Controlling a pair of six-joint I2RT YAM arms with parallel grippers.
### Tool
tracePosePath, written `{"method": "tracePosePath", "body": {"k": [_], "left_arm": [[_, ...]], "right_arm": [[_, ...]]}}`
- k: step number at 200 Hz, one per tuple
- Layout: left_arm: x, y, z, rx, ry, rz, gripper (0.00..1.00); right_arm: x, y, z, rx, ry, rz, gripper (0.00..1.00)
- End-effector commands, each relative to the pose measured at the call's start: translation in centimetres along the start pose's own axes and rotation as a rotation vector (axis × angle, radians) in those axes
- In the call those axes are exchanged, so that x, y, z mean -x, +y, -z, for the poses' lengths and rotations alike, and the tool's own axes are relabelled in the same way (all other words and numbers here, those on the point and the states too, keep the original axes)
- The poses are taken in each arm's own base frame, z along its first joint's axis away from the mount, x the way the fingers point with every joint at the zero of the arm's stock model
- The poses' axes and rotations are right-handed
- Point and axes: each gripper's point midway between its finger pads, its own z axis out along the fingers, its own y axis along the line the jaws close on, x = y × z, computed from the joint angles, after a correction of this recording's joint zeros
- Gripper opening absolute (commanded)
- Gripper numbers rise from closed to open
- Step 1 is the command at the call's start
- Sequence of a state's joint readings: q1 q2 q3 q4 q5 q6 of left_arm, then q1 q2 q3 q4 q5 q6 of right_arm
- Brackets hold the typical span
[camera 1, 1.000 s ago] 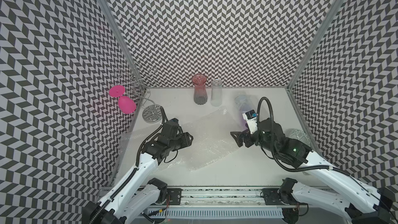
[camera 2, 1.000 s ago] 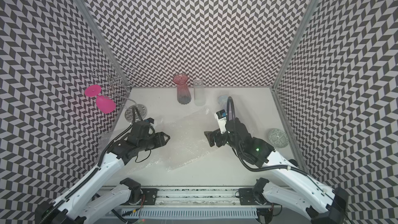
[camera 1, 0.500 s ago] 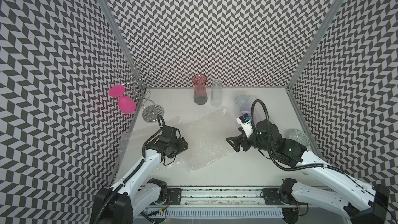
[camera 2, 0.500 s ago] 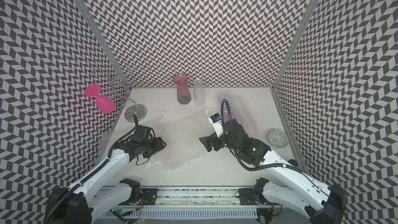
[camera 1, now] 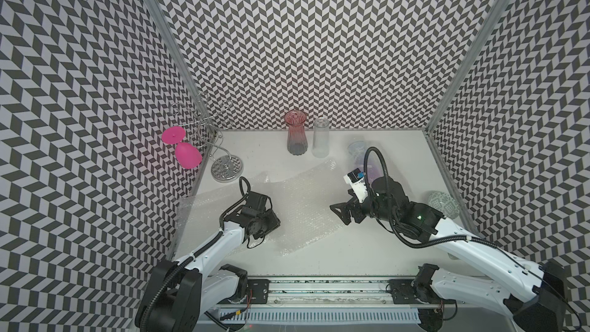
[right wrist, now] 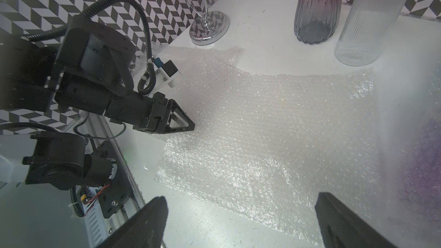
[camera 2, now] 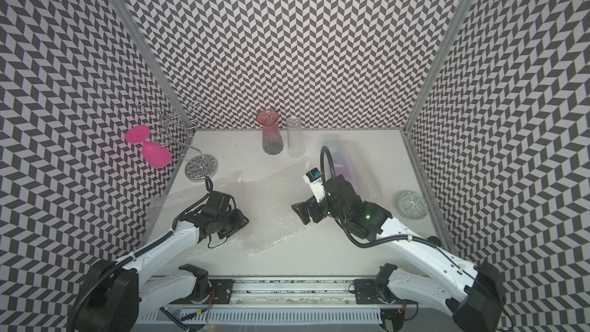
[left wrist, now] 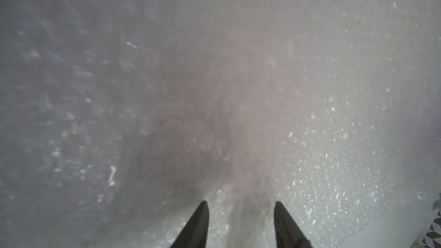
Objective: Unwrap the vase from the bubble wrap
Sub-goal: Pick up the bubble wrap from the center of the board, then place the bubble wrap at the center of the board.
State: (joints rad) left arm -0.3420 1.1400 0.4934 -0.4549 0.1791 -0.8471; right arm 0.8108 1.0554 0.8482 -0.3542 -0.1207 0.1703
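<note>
Front of the table is bare, free passage. Flat bubble wrap covers the middle. Back wall: red vase and ribbed glass standing; wire rack blocks the left corner, patterned dish the right edge.

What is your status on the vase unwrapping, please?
Left jaws part-closed on loose bubble wrap sheet, grip unclear. Right jaws wide open, empty. Wrapped purple vase lying at right rear, untouched. Nothing in the way.
</note>
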Motion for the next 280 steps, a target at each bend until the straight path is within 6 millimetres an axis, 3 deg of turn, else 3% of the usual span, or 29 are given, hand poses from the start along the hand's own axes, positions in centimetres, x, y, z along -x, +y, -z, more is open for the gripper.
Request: {"method": "tracePosePath", "body": {"k": [1,32,47,61,80,118,162,196,220,248,280], "left_arm": [[1.6,-2.4,0.6,-0.03,-0.05,-0.051,0.33],[2.4,-3.3,1.4,-0.038,-0.071,-0.084,0.18],[2.5,-3.5,1.7,-0.03,-0.065,-0.102,0.0],[3.2,-3.9,2.6,-0.017,-0.084,-0.128,0.0],[5.7,-4.6,5.3,0.005,-0.168,-0.158,0.0],[12.5,-5.4,13.0,0.046,-0.326,-0.169,0.0],[15.9,-0.7,16.6,0.096,-0.368,-0.014,0.0],[15.5,3.2,17.0,0.241,-0.321,0.023,0.0],[15.6,4.4,18.2,0.278,-0.34,0.093,0.0],[15.3,5.2,17.8,0.264,-0.35,0.192,0.0],[15.1,8.7,19.0,0.423,-0.389,0.272,0.0]], "right_arm": [[2.3,0.6,0.1,0.011,-0.074,0.031,0.99],[2.3,0.3,-0.1,-0.001,-0.078,0.021,0.99],[2.2,0.2,-0.2,-0.003,-0.079,0.013,0.99],[2.3,0.2,-0.3,-0.005,-0.083,0.007,0.99],[2.5,0.1,-0.5,-0.008,-0.09,0.007,0.99],[2.9,0.6,-0.8,0.018,-0.099,0.024,0.99],[3.3,1.4,-0.9,0.055,-0.075,0.071,0.99],[4.3,1.9,0.8,0.073,-0.136,0.081,0.99],[5.0,2.2,2.2,0.079,-0.172,0.09,0.99],[6.0,2.9,3.5,0.099,-0.213,0.105,0.99],[6.4,3.5,5.4,0.124,-0.262,0.12,0.99]]}}
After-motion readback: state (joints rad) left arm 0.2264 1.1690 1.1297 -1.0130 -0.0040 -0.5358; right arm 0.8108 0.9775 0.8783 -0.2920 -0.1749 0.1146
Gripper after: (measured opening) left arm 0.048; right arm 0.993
